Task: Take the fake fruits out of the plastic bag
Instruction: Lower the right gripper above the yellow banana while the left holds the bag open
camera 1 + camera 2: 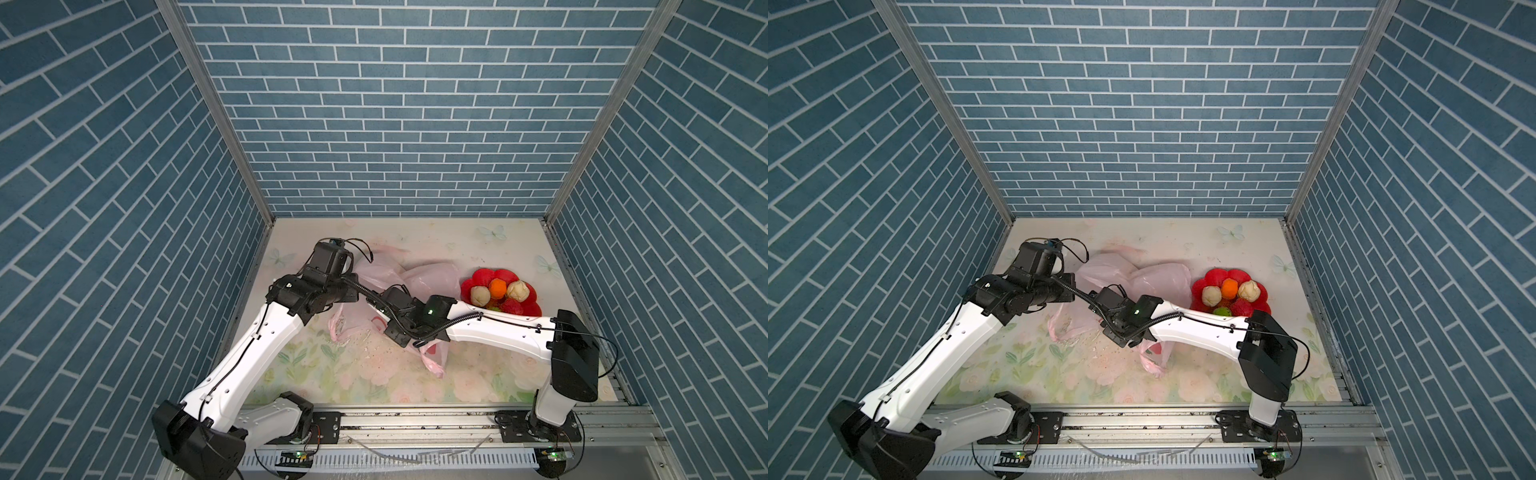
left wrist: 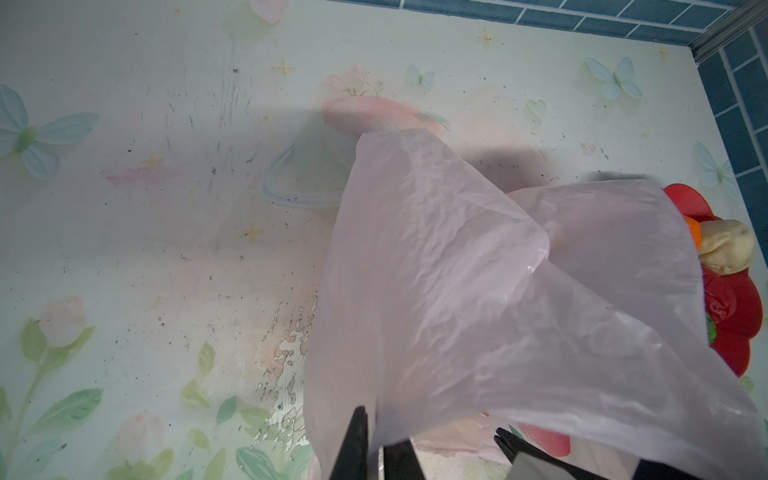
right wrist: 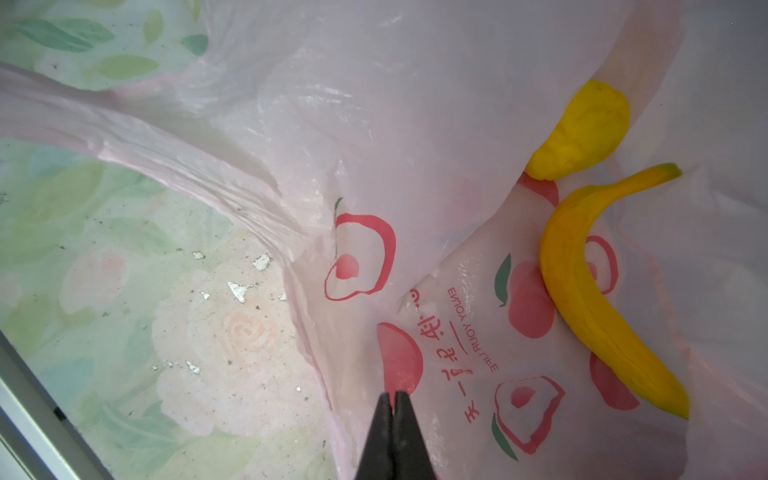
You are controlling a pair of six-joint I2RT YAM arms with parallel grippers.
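Left tool [image 2: 376,436]: prongs nearly together, clamped on a fold of the plastic bag [image 1: 432,276], holding that side raised off the desk [image 1: 365,374]. Plastic bag: pale pink, crumpled, mid-desk, printed side lying under the right tool [image 3: 392,409]. Right tool: prongs pressed together at the bag's printed edge; whether film is caught between them cannot be told. Fake fruits, in the bag: banana [image 3: 582,299] and a short yellow piece [image 3: 582,133], close together on the lower film. Fake fruits, out of the bag: beige lumps [image 1: 481,295], orange piece [image 1: 496,286] and red ball [image 1: 512,307] on the red plate [image 1: 478,276], just beside the bag on the right. Hazards, as judged: thin film may slip from the left tool and fold over the banana. The right tool must part before any grasp and could nip film with the fruit. A tug on the bag could knock the plate and roll its fruits off.
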